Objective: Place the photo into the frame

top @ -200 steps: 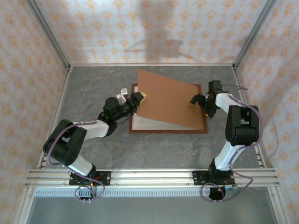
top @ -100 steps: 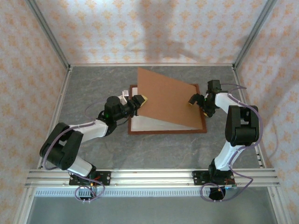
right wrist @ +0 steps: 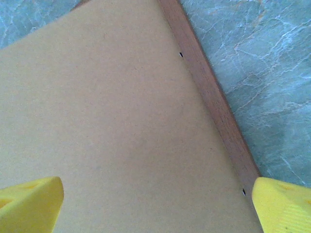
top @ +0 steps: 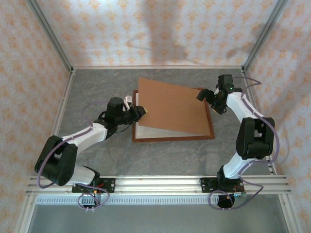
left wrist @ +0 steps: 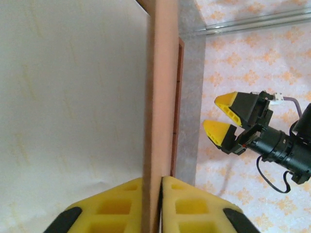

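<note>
Left pincer [left wrist: 154, 180]: pressed together on the left edge of the backing board [top: 172, 109]. On my left wrist cam the yellow pads [left wrist: 121, 204] sit one on each face, with the board edge-on between them.

The backing board is plain brown. Its left side is up in my grip and it slopes down toward the right, over the frame [top: 172, 138].

The frame is dark reddish-brown moulding, lying flat mid-table [top: 97, 87] on the grey marbled surface. Its near and right rails are clear of the board.

A whitish sheet [top: 146, 128] lies inside the frame under the raised board, at the near-left corner. It's blank on the left wrist cam. Can't tell whether it's the photo's back or a mat.

Right pincer [top: 205, 95]: spread wide, holding nothing. It sits at the frame's far-right corner. On the right wrist cam its yellow tips are at the two bottom corners, above the board and the right rail. Can't tell whether either tip touches.

The walls [top: 146, 29] have an orange-on-cream pattern.
</note>
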`<move>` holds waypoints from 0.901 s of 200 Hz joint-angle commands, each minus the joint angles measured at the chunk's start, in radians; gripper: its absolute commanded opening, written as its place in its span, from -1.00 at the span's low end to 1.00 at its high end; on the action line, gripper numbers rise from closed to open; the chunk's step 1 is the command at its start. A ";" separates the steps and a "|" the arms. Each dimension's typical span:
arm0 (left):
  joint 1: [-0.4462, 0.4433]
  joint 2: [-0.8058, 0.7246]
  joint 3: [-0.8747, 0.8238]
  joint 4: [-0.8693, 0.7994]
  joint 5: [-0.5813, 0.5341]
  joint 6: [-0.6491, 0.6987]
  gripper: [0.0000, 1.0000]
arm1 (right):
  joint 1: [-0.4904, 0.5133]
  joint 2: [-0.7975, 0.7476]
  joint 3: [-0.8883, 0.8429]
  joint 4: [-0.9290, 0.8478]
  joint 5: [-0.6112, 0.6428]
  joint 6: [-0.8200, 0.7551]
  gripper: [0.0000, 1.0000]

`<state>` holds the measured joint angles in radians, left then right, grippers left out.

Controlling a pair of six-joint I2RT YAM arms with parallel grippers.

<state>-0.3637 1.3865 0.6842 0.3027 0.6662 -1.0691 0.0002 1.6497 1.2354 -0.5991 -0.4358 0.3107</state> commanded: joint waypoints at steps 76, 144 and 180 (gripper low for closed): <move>0.259 -0.185 0.139 0.045 0.313 -0.030 -1.00 | 0.023 -0.326 0.015 -0.074 0.195 -0.003 0.93; 0.568 -0.257 0.218 -0.026 0.251 -0.054 -1.00 | 0.327 -0.396 -0.090 0.060 0.239 0.080 0.78; 0.591 -0.224 0.281 -0.051 0.078 0.005 -1.00 | 0.666 -0.206 -0.079 0.215 0.322 0.202 0.63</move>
<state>0.2253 1.1576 0.8948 0.2062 0.8463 -1.1145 0.4938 1.3251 1.1374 -0.5060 -0.2031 0.4175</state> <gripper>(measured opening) 0.070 0.832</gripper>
